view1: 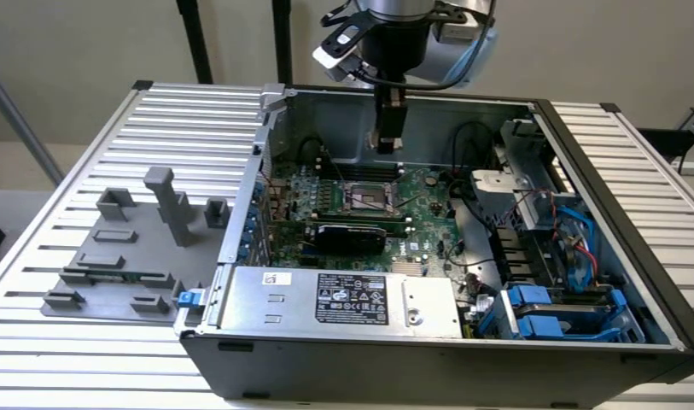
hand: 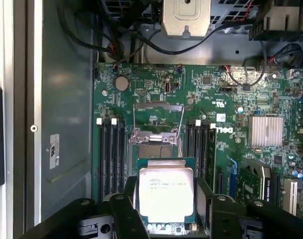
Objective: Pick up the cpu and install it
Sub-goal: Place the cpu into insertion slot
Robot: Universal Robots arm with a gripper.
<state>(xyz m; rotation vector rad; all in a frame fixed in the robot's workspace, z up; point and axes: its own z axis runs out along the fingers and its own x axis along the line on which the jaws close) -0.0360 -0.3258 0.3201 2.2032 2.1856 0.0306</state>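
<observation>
Exterior view: we see the black gripper [view1: 387, 142] hanging inside the open grey computer case [view1: 438, 367], over the green motherboard [view1: 421, 192]. Its tip perhaps holds something. The case rests on a white slatted table [view1: 187, 111].

Wrist view: the gripper [hand: 166, 191] pinches the silvery square cpu [hand: 166, 188] between black fingers [hand: 129, 191], near the open black-and-metal socket frame [hand: 154, 142].

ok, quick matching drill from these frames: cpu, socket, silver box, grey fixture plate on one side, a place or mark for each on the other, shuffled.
1. cpu
2. socket
3. silver box
4. grey fixture plate

A. on the slatted table outside the case, exterior view's left
B. on the green board inside the case
C. held in the gripper
D. carries a black label

Pairs: 1-C, 2-B, 3-D, 4-A
</observation>
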